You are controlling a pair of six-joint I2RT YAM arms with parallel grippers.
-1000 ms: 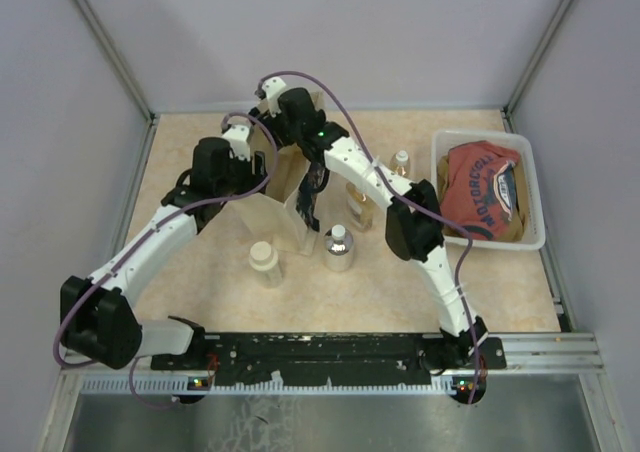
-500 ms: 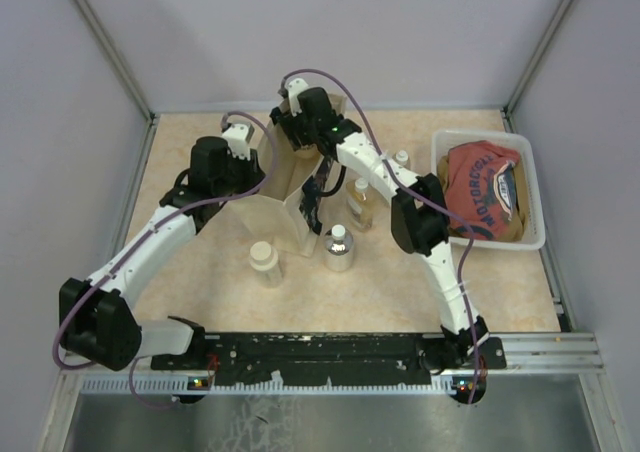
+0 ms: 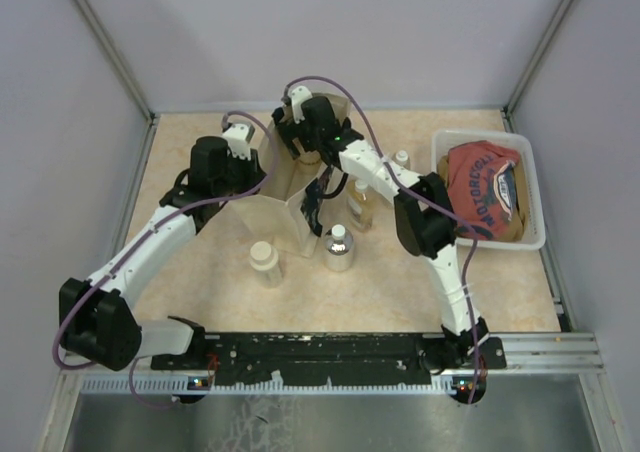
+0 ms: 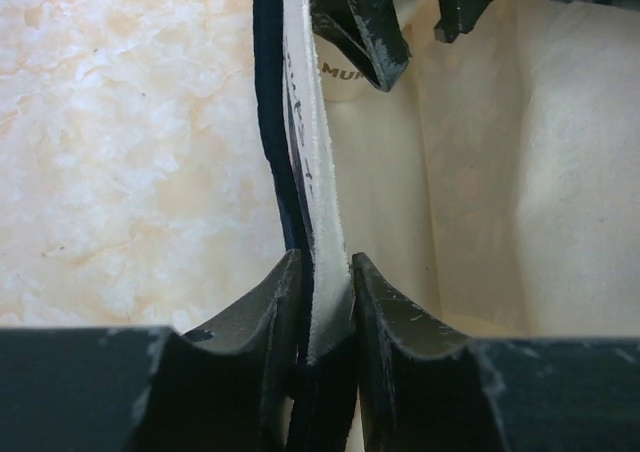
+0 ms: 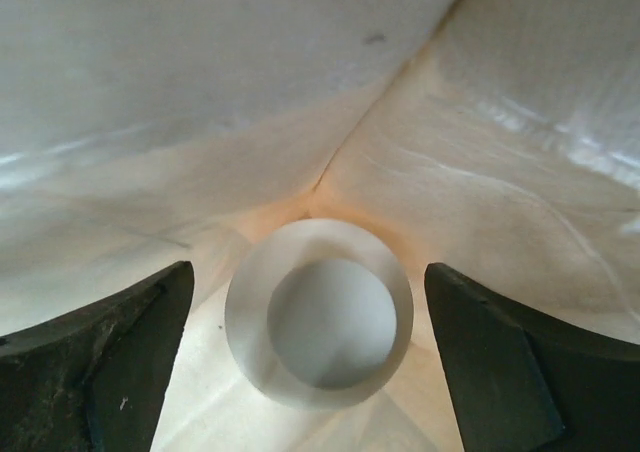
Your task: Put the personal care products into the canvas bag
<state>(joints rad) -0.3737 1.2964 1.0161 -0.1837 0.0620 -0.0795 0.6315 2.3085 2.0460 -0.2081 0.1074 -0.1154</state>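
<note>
One cream jar (image 5: pixel 318 312) stands on the floor of the canvas bag (image 3: pixel 272 200), directly below my right pincer (image 4: pixel 420 50), whose fingers are spread apart and clear of it. My left pincer (image 4: pixel 325 272) is clamped on the bag's wall and navy strap (image 4: pixel 275 152). Outside, near the bag: second jar (image 3: pixel 265 260), round clear bottle (image 3: pixel 338 250), near amber bottle (image 3: pixel 360 204), far amber bottle (image 3: pixel 401 160).

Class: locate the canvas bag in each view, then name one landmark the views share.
Top external: canvas bag centre, between both arms.
Left wrist: its rim pinched by the left gripper.
Right wrist: its cloth interior fills the frame.
Shared landmark: the right gripper, open inside the bag.
</note>
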